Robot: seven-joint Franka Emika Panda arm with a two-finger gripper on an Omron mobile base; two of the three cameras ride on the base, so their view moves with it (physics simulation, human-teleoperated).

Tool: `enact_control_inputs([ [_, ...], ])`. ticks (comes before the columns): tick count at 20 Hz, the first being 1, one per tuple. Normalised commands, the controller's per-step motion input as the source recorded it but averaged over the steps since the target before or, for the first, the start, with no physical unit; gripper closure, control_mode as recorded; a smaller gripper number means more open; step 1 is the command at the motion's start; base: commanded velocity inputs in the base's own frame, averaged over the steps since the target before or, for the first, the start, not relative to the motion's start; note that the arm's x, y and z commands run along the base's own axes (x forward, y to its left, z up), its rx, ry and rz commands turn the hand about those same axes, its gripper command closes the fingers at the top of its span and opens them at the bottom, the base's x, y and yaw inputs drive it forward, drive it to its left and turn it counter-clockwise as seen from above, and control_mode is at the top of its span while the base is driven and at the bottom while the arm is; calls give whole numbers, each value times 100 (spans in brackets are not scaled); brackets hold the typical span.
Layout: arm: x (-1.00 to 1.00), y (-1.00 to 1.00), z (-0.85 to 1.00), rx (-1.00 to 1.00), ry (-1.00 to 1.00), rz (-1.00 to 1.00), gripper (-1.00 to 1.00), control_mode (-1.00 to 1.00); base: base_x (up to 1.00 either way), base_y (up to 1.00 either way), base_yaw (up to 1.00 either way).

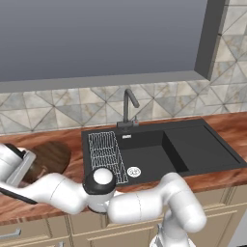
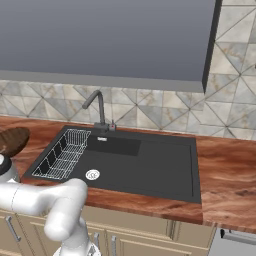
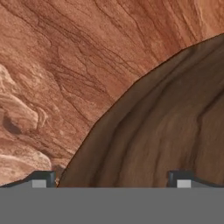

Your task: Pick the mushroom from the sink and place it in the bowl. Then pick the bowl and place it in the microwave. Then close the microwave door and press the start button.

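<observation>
Hand view: jaws [image 3: 111,181] spread wide, holding nothing, straddling the bowl [image 3: 166,127] rim — one tip over the wooden surface [image 3: 57,65], the other over the bowl's inside. Bowl sits directly beneath the jaws. Looks stiff, light, smooth wood; shallow wall, so pinch across the rim, inner-to-outer. Mushroom can't be made out.

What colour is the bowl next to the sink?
Dark brown wood with visible streaky grain; the bowl shows best in the hand view.
</observation>
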Motion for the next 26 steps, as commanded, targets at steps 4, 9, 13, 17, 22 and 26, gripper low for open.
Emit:
enact_control_inputs([
  [4,49,0,-11,-4,0,7,100,-100,0,0,0],
  [9,22,0,-6,-2,0,7,100,-100,0,0,0],
  [13,0,2,0,-4,4,2,100,-100,0,0,0],
  [17,0,-1,19,0,4,0,100,-100,0,0,0],
  [22,-24,-20,62,0,1,0,100,-100,0,0,0],
  [26,-27,-26,64,-5,1,5,100,-100,0,0,0],
])
